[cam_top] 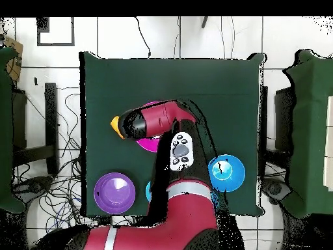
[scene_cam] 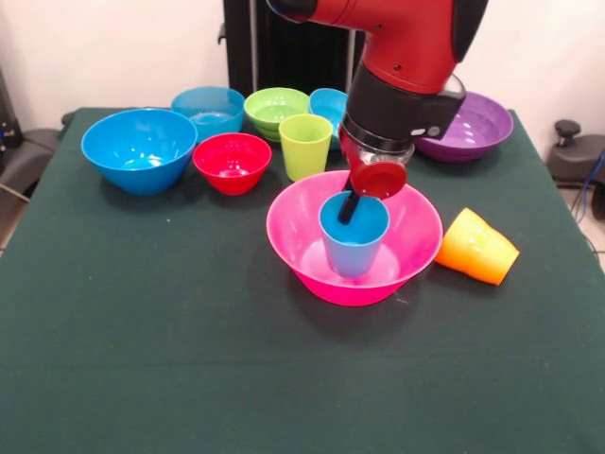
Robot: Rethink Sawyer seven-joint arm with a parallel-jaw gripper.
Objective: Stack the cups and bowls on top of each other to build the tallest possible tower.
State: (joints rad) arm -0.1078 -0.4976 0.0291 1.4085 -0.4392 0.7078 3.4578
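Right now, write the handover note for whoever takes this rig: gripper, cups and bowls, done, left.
Gripper: dipped into the light blue cup; open or shut cannot be told.
Tower: the light blue cup stands upright inside the huge pink bowl. Nothing above it.
Loose: orange cup on its side beside the pink bowl; lime green cup upright; large blue bowl, red bowl, purple bowl, two small bowls and a blue cup at the far edge.
Left: stack all of these.

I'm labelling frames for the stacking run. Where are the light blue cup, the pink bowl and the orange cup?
light blue cup [scene_cam: 354, 248], front view, outer wall.
pink bowl [scene_cam: 301, 236], front view, inner left wall.
orange cup [scene_cam: 475, 246], front view, side of its body.
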